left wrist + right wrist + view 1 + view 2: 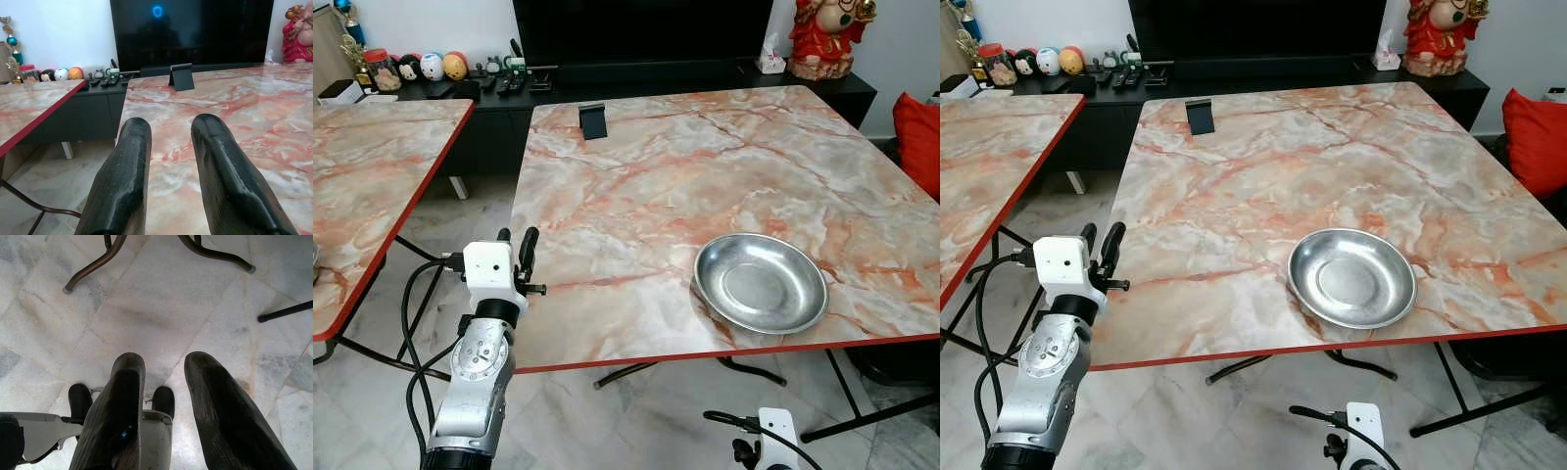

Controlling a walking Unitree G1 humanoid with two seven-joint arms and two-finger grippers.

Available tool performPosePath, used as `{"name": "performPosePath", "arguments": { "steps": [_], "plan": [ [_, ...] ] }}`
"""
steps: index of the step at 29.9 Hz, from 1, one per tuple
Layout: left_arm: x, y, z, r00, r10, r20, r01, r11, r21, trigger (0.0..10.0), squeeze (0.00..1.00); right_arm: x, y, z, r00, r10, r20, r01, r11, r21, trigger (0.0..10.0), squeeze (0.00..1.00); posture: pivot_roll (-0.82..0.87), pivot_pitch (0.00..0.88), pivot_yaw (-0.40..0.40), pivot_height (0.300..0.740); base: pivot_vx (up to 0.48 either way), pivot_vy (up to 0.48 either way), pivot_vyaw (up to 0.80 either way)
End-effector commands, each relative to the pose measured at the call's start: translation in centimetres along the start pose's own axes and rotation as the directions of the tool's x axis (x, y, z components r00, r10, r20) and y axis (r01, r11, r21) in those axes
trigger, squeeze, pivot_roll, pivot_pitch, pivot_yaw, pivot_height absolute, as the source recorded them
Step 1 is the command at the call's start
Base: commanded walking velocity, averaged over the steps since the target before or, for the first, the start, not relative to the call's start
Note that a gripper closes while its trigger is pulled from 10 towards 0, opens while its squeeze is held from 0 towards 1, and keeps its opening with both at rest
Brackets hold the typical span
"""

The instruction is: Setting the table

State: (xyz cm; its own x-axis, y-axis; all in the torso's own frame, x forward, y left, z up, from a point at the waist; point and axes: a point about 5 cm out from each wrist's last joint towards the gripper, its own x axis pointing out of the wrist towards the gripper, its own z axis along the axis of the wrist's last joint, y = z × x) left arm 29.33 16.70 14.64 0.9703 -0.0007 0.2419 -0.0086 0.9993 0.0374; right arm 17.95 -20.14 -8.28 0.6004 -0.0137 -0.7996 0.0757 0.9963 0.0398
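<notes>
Steel is the thing that matters here: a round shallow metal dish (761, 283) lies flat, mouth up, on the marble-patterned table (636, 186) near its front red edge, toward the right, and being round it has no long axis and points no particular way. The left gripper (516, 247) is raised at the table's front-left edge, fingers slightly apart and empty, well apart from the dish, while the right gripper (161, 382) hangs low over the floor, fingers likewise apart. To reach the dish well, I judge the arm should cross above the tabletop and take the rim from the side
</notes>
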Motion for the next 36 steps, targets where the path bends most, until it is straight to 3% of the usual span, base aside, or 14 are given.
{"name": "performPosePath", "arguments": {
  "steps": [1,36],
  "plan": [
    [0.05,0.04,0.46,1.000,-0.001,0.017,0.001,1.000,0.013,10.0,0.00,0.02,0.11,0.04,1.000,-0.001,0.005,0.001,1.000,0.015,10.0,0.00,-0.06,0.000,0.043,0.740,0.000,0.266,0.00],
    [0.12,-0.05,0.48,1.000,-0.003,0.021,0.002,1.000,0.012,10.0,0.00,0.02,0.10,0.01,1.000,0.002,0.000,-0.002,1.000,0.003,10.0,0.00,-0.05,0.000,0.040,0.740,0.000,0.263,0.00]
  ]
}}
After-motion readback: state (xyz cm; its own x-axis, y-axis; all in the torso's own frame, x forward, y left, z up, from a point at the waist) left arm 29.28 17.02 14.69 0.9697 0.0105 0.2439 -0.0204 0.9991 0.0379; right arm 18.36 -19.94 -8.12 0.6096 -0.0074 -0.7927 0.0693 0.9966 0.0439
